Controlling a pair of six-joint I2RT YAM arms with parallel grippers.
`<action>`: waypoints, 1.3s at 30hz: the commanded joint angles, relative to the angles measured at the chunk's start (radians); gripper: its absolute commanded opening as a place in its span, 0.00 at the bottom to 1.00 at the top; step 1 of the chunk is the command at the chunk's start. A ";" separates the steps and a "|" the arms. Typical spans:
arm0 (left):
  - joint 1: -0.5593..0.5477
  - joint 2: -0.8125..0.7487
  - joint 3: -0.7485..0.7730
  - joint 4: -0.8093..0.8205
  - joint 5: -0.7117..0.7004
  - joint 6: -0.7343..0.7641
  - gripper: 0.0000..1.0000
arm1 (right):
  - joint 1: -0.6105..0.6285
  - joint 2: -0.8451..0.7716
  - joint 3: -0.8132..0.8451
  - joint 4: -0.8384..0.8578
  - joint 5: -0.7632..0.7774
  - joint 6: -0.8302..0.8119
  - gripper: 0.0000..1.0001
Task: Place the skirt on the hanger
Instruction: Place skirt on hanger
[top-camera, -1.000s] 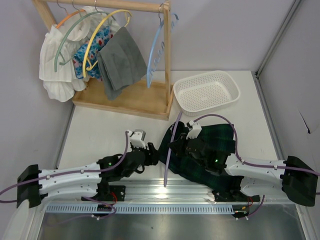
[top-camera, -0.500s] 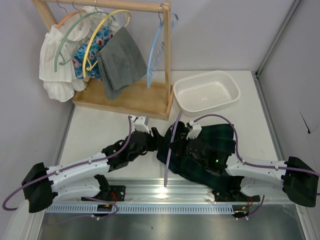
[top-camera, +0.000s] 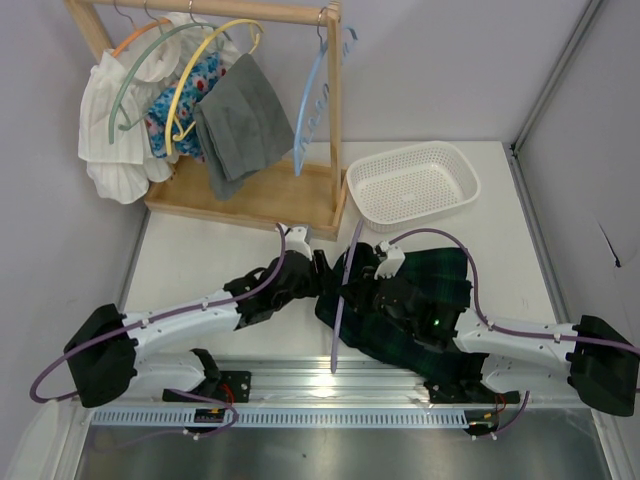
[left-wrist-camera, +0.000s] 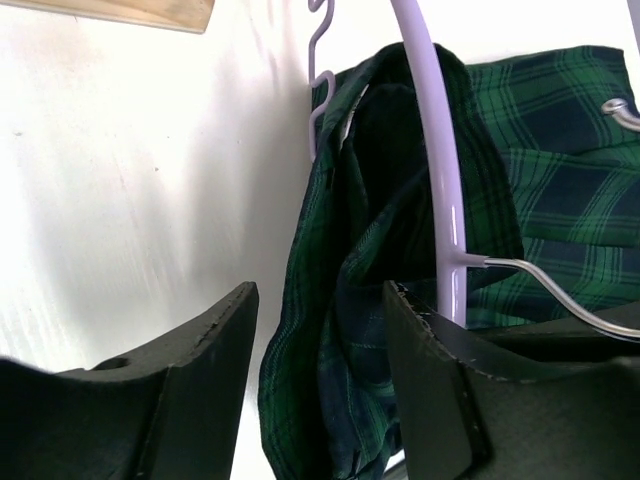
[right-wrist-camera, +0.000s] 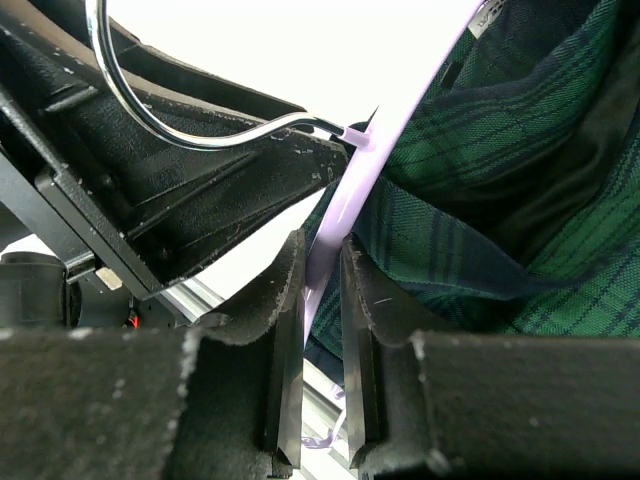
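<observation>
White basket (top-camera: 412, 187) beside wooden rack (top-camera: 280, 200) — clothes (top-camera: 240, 125) hung.

Hanger (right-wrist-camera: 405, 95) sits between the fingers of the right gripper (right-wrist-camera: 322, 262), skirt (top-camera: 425, 285) just to its right. The skirt's edge lies between the spread fingers of the left gripper (left-wrist-camera: 318, 300), hanger beside its right finger. Rack (top-camera: 250, 195) and basket (top-camera: 410, 150) stand beyond both.

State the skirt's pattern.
The skirt is green-and-navy plaid; left wrist view shows it best.

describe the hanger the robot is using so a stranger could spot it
On the white table in front of the wooden rack lies a green plaid skirt. A lilac hanger runs along the skirt's left edge in the top view, pinched in the right claw. It is the only lilac hanger and the only one off the rack.
</observation>
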 joint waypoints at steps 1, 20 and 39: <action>0.019 0.011 0.033 0.032 0.038 0.027 0.57 | -0.004 -0.022 -0.014 0.014 0.040 -0.060 0.00; 0.044 0.023 -0.037 0.124 0.072 0.004 0.00 | -0.004 -0.030 -0.016 -0.049 0.102 -0.037 0.00; 0.121 -0.406 -0.292 -0.103 -0.040 -0.114 0.00 | -0.004 -0.075 -0.034 -0.167 0.179 0.001 0.00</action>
